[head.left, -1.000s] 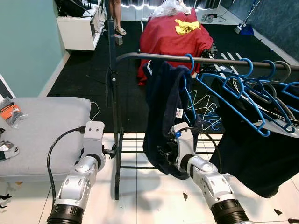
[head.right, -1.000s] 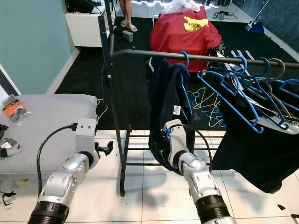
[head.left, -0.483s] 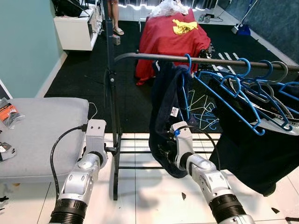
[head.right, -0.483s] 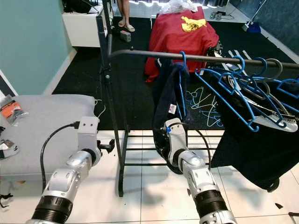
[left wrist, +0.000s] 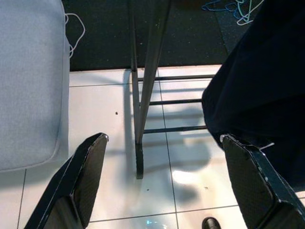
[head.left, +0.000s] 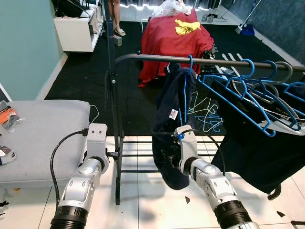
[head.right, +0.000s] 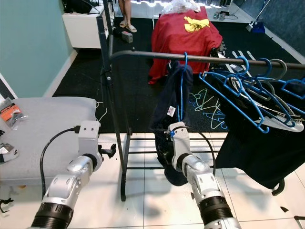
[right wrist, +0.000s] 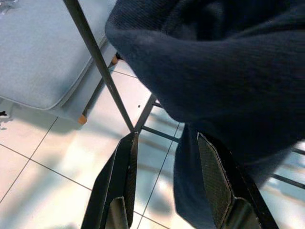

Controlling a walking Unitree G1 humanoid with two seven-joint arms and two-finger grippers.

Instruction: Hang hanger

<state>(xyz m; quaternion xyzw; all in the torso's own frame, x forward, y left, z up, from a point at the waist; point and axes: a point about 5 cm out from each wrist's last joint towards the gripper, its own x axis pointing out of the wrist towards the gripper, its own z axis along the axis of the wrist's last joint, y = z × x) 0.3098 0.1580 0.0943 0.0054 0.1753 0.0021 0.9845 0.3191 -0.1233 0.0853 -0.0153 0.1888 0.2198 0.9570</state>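
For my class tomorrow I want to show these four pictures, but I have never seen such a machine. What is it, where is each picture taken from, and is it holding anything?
This is a robot with two silver arms, each ending in a tool of two long black fingers. The two wide pictures come from a stereo camera on its head, looking down at its own arms. The other two come from cameras on its wrists, looking along the fingers.

Before it stands a black clothes rail. A dark navy garment hangs there on a blue hanger; further along the rail are more blue hangers and dark clothes. A grey cushion lies on the robot's left.

The left tool is open over the white floor tiles, holding nothing. The right tool is open too, close under the garment's hem.
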